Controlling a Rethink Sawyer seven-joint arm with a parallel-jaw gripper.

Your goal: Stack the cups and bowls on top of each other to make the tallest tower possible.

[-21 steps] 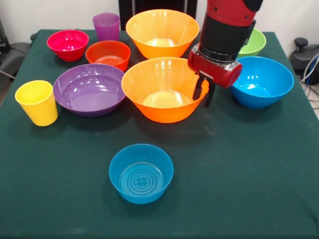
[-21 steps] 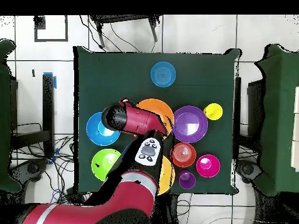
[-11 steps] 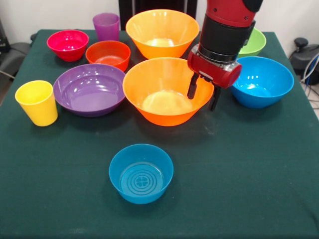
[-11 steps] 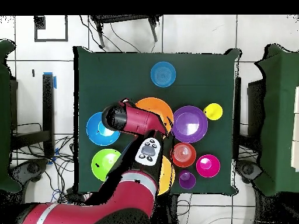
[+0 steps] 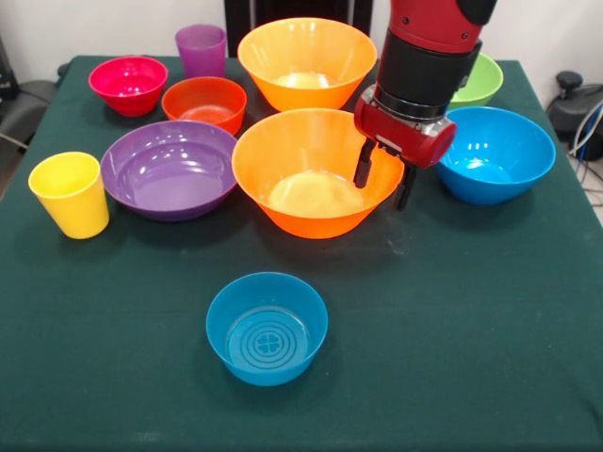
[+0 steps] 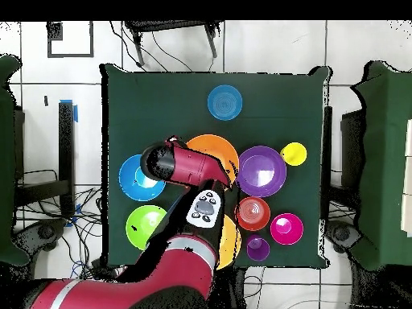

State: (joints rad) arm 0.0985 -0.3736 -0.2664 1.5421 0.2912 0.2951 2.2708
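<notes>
The gripper [image 5: 382, 179] hangs at the rim of the near orange bowl [image 5: 311, 169], the one in the middle of the table [image 5: 452, 330]. Its two fingers are spread apart. One dips inside the bowl wall and the other sits outside, so the rim is between them. They are not squeezing it.

I think the step in hand is letting go of this big bowl. Next the fingers need to come clear of the rim. Then the arm can leave the bowl. It could stay as the bottom of the tower. No tower is built yet; every bowl and cup sits alone.

The purple bowl [image 5: 170, 168] sits just beside the near orange bowl. The yellow cup [image 5: 71, 193] stands near that. The red bowl [image 5: 203, 102], pink bowl [image 5: 128, 83] and purple cup [image 5: 201, 49] are at the back. The blue bowl [image 5: 497, 153] and green bowl [image 5: 479, 80] are on the other side of the arm. The small blue bowl [image 5: 268, 327] sits alone in front.

A second ago the fingers were close together, pinching the rim, and the bowl sat a tiny bit more to one side. Now they have opened. Since half a second ago almost nothing has changed.
</notes>
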